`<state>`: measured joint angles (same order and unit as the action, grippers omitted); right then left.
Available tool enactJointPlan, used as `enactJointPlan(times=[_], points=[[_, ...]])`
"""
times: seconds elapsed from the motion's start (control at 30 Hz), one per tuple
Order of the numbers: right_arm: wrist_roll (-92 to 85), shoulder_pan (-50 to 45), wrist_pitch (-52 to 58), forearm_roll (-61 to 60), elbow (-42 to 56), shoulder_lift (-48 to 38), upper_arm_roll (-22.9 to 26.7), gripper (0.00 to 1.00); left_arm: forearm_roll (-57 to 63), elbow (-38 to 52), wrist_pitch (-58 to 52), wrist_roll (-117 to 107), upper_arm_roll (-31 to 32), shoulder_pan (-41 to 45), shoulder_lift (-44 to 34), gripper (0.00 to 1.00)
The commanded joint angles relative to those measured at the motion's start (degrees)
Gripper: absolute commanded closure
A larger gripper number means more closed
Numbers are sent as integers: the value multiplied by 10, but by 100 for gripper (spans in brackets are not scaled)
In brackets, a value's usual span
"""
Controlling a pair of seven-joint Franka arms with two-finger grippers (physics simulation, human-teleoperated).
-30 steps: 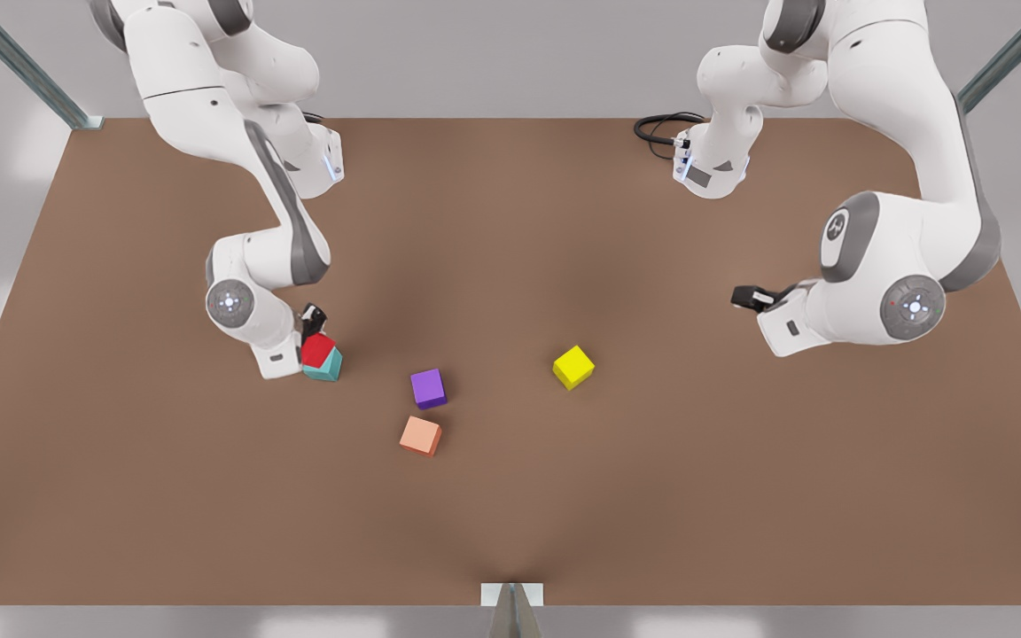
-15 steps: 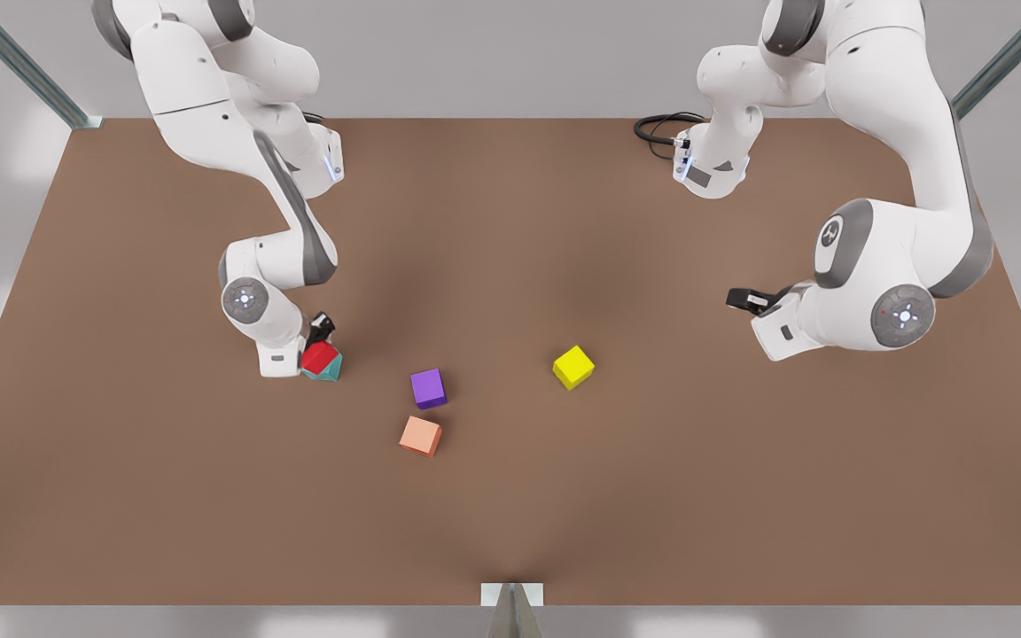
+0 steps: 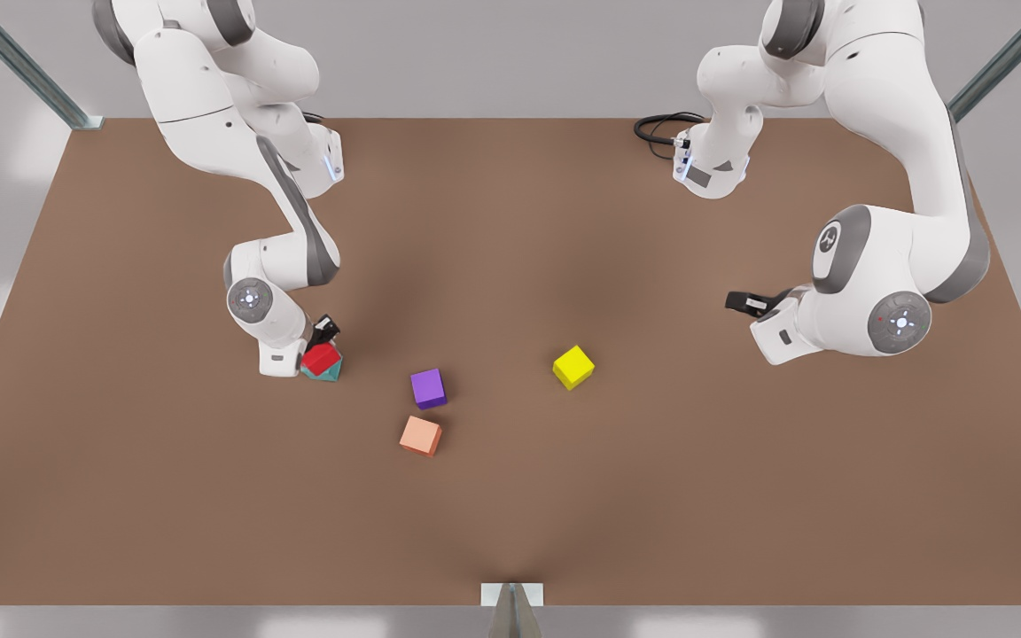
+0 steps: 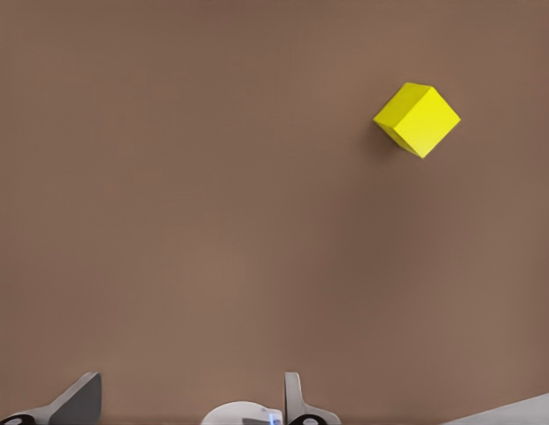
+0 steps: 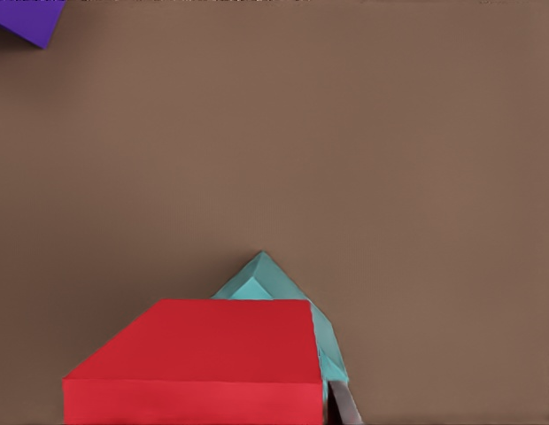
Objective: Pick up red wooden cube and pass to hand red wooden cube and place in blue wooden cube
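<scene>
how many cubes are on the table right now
5. The red wooden cube sits on the blue wooden cube at the right gripper. The purple cube and salmon cube lie mid-table, the yellow cube farther toward the front view's right.

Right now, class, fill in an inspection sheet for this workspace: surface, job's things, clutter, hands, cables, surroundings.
Surface: brown table, plain and flat.
Job's things: red wooden cube sits on top of the blue wooden cube, at the front view's left.
Clutter: purple cube, salmon cube and yellow cube, each apart on the table.
Hands: right hand shut on the red wooden cube; left hand open, waiting above the table at the front view's right.
Cables: black cable looped at the far edge.
Surroundings: metal frame post, grey walls.
</scene>
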<state>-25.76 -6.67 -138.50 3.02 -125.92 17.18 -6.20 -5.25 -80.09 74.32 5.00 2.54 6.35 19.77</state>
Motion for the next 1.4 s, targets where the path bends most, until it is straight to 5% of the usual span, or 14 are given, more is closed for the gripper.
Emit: enactJointPlan(times=[0.0,0.9,1.07,1.17,1.23,1.37], points=[[71,0,-5,1,1,0,0,0,1,0,0,-6,0,0,1,0],[64,3,113,-10,57,-55,-3,0,5,2,-1,-8,1,2,-1,0],[128,71,322,-78,369,104,8,0,5,2,-11,-11,1,4,-1,0],[160,90,333,-109,424,124,36,0,2,2,-34,-17,14,4,-3,0],[327,91,410,-114,426,70,33,0,8,3,-29,-17,15,7,-4,0],[344,88,547,-66,405,-86,36,0,9,6,-11,-16,14,4,-6,0]])
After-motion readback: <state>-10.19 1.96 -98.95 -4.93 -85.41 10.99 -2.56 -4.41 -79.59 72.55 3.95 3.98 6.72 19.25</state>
